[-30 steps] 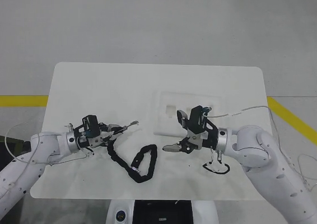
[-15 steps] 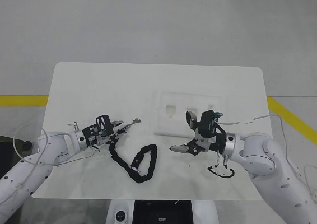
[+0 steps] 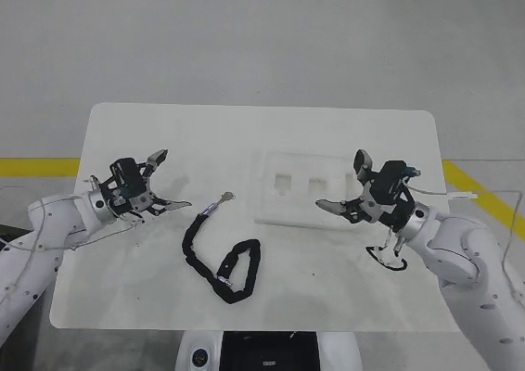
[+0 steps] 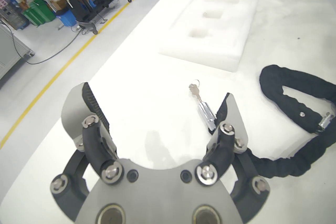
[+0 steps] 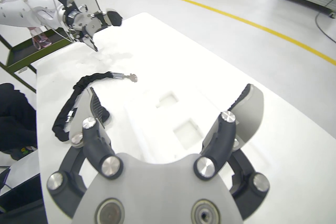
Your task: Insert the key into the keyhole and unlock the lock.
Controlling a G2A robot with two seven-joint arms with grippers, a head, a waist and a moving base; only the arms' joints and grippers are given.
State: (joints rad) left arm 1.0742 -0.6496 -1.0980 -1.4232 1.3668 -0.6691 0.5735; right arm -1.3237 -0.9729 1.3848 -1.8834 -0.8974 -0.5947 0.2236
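Bright, even overhead lighting in all views. Heavily overexposed on the white table (image 4: 126, 109) and foam block (image 4: 231, 25) in both wrist views, washing out surface detail. Faint, soft-edged shadows only, including one below the left gripper (image 4: 157, 93). Marked wide-angle distortion toward wrist-view edges, bowing straight table borders

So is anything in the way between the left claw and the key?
No, nothing visible. The open left gripper hangs over bare table, and the key lies just ahead, stuck in the chain lock's silver end. The black chain trails off sideways, not across the gap.
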